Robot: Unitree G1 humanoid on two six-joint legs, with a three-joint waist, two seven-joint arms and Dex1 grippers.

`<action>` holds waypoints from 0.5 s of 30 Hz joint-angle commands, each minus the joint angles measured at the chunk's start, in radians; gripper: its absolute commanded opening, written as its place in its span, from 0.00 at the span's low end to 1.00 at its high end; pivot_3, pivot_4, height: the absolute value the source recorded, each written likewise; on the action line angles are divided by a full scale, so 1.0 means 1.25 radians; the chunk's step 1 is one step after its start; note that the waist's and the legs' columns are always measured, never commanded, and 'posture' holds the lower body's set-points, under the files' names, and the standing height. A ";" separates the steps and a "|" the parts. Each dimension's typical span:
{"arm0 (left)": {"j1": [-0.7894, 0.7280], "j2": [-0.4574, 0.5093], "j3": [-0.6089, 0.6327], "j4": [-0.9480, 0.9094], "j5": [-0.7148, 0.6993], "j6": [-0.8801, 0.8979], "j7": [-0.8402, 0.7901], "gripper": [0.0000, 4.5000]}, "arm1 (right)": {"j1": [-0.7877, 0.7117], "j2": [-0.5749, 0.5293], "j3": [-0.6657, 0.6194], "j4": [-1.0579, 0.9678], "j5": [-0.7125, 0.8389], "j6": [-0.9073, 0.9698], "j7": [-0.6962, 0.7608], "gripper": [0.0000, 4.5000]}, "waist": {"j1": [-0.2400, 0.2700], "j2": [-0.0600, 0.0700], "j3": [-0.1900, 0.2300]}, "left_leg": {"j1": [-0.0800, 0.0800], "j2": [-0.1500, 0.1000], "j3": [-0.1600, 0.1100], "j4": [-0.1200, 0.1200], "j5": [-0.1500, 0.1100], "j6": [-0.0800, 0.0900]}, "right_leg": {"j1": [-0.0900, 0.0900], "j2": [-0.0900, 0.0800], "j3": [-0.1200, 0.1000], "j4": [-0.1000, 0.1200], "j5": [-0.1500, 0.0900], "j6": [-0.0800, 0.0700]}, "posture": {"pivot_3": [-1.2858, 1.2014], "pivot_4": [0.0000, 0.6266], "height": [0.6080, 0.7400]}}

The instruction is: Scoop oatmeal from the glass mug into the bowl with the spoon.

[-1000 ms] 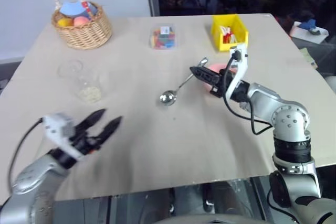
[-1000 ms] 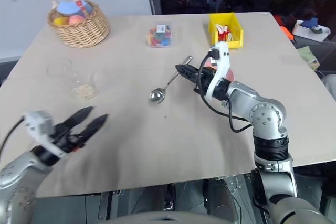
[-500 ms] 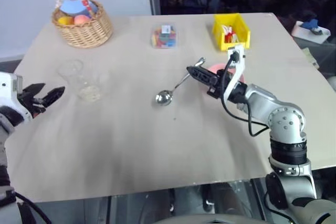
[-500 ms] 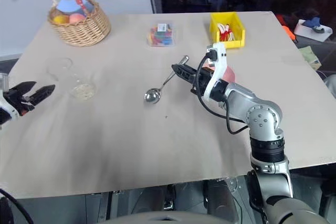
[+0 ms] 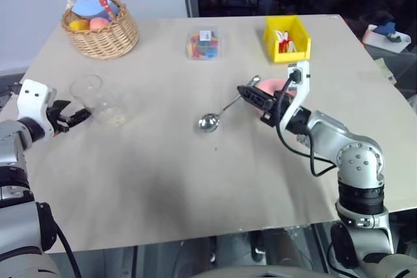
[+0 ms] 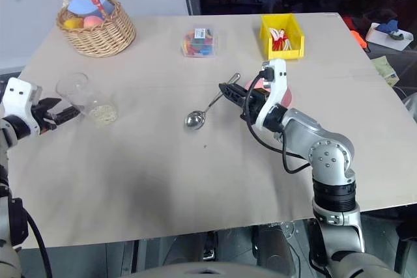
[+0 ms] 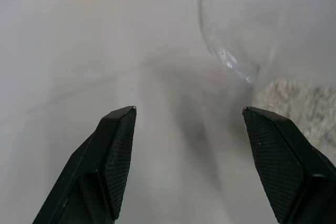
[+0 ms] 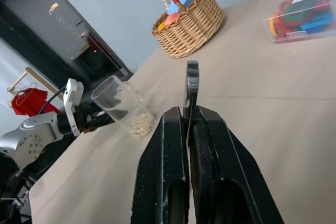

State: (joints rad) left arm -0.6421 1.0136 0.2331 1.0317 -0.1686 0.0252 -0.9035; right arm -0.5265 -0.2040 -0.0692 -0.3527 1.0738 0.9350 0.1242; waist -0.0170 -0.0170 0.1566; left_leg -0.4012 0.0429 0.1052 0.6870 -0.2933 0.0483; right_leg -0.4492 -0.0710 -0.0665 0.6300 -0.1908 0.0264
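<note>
The task is at its beginning. The right gripper (image 5: 246,90) has its jaws clenched on the handle of the spoon (image 5: 221,111), and the round end of the spoon hangs low over the middle of the table (image 5: 195,180); it looks to carry nothing. The pink bowl (image 5: 272,87) stands just behind this gripper, mostly hidden by it, so I cannot tell if any flakes are inside. The glass mug (image 6: 77,93) is on the left part of the table, upright, with the oatmeal (image 6: 103,114) lying in its bottom. It seems that some flakes lie on the table itself, but this is not clear. The left gripper (image 6: 62,114) is just beside the mug, jaws released and standing apart, grasping nothing. What remains, in my judgement: steady the mug, bring the spoon across, scoop, and carry the flakes to the bowl.
</note>
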 commanded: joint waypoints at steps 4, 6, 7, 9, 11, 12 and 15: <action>0.070 0.013 0.029 -0.002 -0.007 -0.027 -0.006 0.75 | -0.008 -0.008 -0.014 -0.039 0.021 -0.007 0.008 0.00 | -0.001 0.000 0.000 | 0.000 0.000 0.000 0.000 0.000 0.000 | 0.000 0.000 0.000 0.000 0.000 0.000 | 0.52 0.24 1.00; 0.085 0.010 0.036 -0.012 -0.014 -0.024 -0.007 0.75 | -0.010 -0.008 -0.013 -0.037 0.021 -0.008 0.010 0.00 | 0.000 0.000 0.000 | 0.000 0.001 0.000 0.000 0.000 0.000 | 0.000 0.000 0.000 0.001 0.000 0.000 | 0.52 0.24 1.00; 0.094 0.006 0.040 -0.020 -0.019 -0.023 -0.010 0.75 | -0.011 -0.009 -0.012 -0.035 0.021 -0.007 0.012 0.00 | 0.001 -0.001 0.000 | 0.000 0.002 0.000 0.000 0.000 0.000 | 0.000 0.000 0.000 0.001 0.000 0.000 | 0.52 0.24 1.00; 0.112 -0.006 0.049 -0.044 -0.033 -0.021 -0.018 0.75 | -0.014 -0.010 -0.010 -0.032 0.020 -0.007 0.017 0.00 | 0.002 -0.001 -0.001 | 0.000 0.002 0.000 0.000 0.000 0.000 | 0.000 0.000 0.000 0.001 0.000 0.000 | 0.52 0.24 1.00; 0.126 -0.018 0.058 -0.072 -0.048 -0.010 -0.026 0.75 | -0.017 -0.010 -0.008 -0.029 0.018 -0.007 0.021 0.00 | 0.003 -0.001 -0.001 | 0.000 0.003 0.000 0.000 0.000 0.000 | 0.000 -0.001 0.000 0.002 0.000 0.000 | 0.52 0.24 1.00; 0.132 -0.022 0.059 -0.084 -0.050 -0.007 -0.025 0.75 | -0.018 -0.010 -0.007 -0.027 0.017 -0.008 0.022 0.00 | 0.003 -0.001 -0.001 | 0.000 0.003 0.000 0.000 0.000 0.000 | 0.000 -0.001 0.000 0.002 0.000 0.000 | 0.52 0.24 1.00; 0.145 -0.035 0.060 -0.114 -0.058 0.004 -0.027 0.75 | -0.022 -0.009 -0.003 -0.024 0.013 -0.009 0.027 0.00 | 0.002 -0.002 -0.001 | 0.001 0.003 0.000 0.001 0.000 0.000 | 0.000 -0.001 0.000 0.002 0.000 0.000 | 0.52 0.24 1.00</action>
State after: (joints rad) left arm -0.4643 0.9635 0.2832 0.9339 -0.2210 0.0242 -0.9326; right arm -0.5292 -0.2135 -0.0648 -0.3551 1.0793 0.9350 0.1453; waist -0.0148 -0.0193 0.1554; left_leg -0.4001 0.0461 0.1050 0.6878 -0.2933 0.0485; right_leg -0.4489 -0.0719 -0.0662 0.6334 -0.1908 0.0262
